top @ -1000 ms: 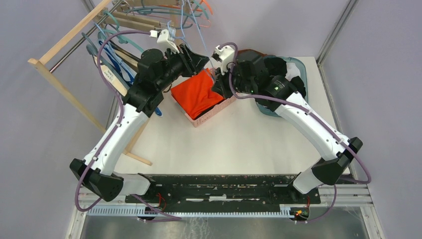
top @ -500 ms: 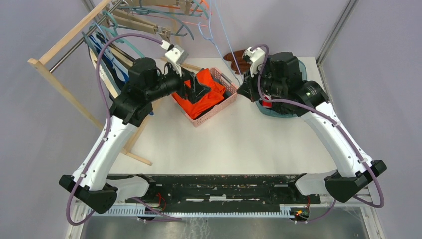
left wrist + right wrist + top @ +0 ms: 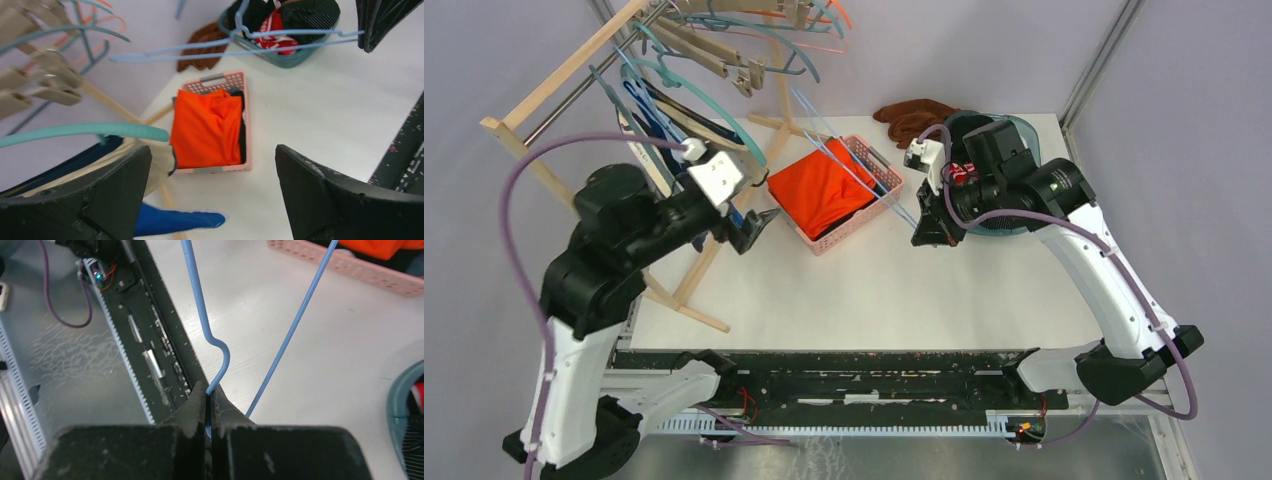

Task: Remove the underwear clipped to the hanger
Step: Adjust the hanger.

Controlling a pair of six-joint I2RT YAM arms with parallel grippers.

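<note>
Right pincer (image 3: 210,405) clamped on blue hanger (image 3: 220,347), now lower; left pincer (image 3: 212,152) apart, retreated leftward.

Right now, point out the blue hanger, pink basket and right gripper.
blue hanger (image 3: 197,290), right wrist view, straight wire
pink basket (image 3: 861,222), top external view, near wall
right gripper (image 3: 209,392), right wrist view, between fingertips

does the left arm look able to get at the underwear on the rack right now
Probably yes. The left gripper is open and sits right beside the underwear, with little between them in the wrist view. Only the teal hanger crosses just above the fabric.
</note>
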